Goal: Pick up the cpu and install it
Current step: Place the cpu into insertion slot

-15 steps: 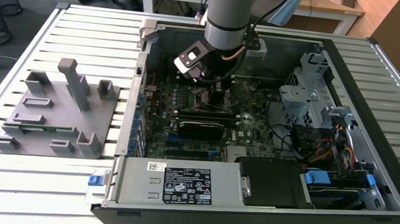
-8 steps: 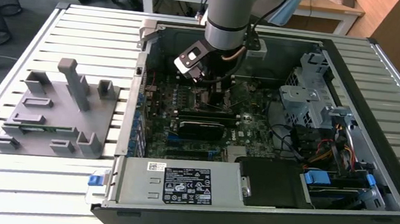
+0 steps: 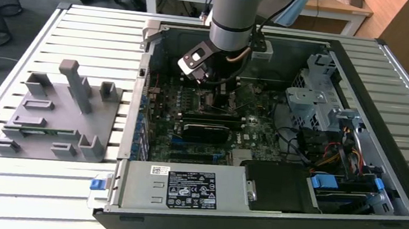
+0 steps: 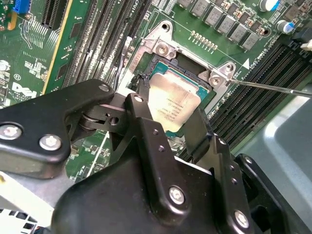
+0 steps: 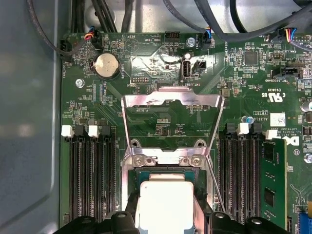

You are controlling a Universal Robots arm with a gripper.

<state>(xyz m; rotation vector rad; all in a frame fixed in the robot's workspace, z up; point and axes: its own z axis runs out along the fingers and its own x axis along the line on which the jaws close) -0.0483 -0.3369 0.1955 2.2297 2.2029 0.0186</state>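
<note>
End effector (image 3: 218,93), in the exterior view, hangs inside your open computer case (image 3: 385,109) on the slatted desk (image 3: 84,35), low over the motherboard (image 3: 263,132). In the second wrist view its fingers (image 4: 144,122) press the cpu (image 4: 175,100) from two opposite sides, right at the socket (image 4: 161,48) (seated or not, you cannot tell). In the first wrist view the cpu (image 5: 163,200) lies between them, beside the raised load plate (image 5: 170,98).

Counts of parts in view.
One computer case (image 3: 388,81), one arm (image 3: 233,16), one gripper (image 4: 170,109), one cpu (image 4: 173,103), one grey fixture (image 3: 54,117), one coin battery (image 5: 107,65), one installed memory stick (image 5: 271,180).
</note>
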